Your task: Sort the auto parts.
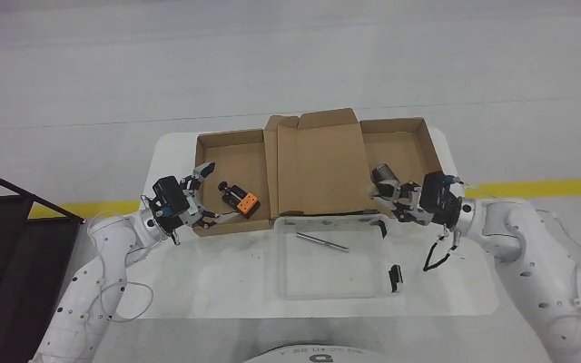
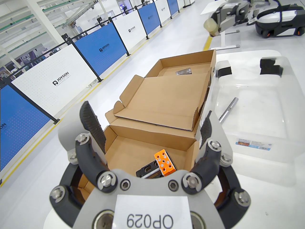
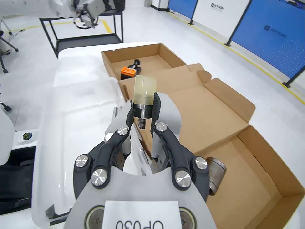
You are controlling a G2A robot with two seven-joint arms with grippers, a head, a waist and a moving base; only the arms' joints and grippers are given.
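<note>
A cream rubber bumper with a metal base and threaded stud (image 3: 144,96) is held upright by my right gripper (image 3: 142,113), which is shut on its metal base above the seam between the clear tray and the right box compartment (image 1: 404,138). A dark metal bushing (image 3: 215,176) lies in that compartment. An orange-and-black part (image 1: 239,201) rests in the left box compartment (image 1: 227,145). My left gripper (image 1: 201,194) hovers open and holding nothing at that compartment's outer end, the orange-and-black part (image 2: 164,162) just beyond its fingers (image 2: 91,125).
A clear plastic tray (image 1: 363,286) stands in front of the box and holds a thin metal rod (image 1: 322,241). A small black clip (image 1: 396,277) lies at the tray's right edge. The box's folded flap (image 1: 318,163) covers the middle between the two compartments.
</note>
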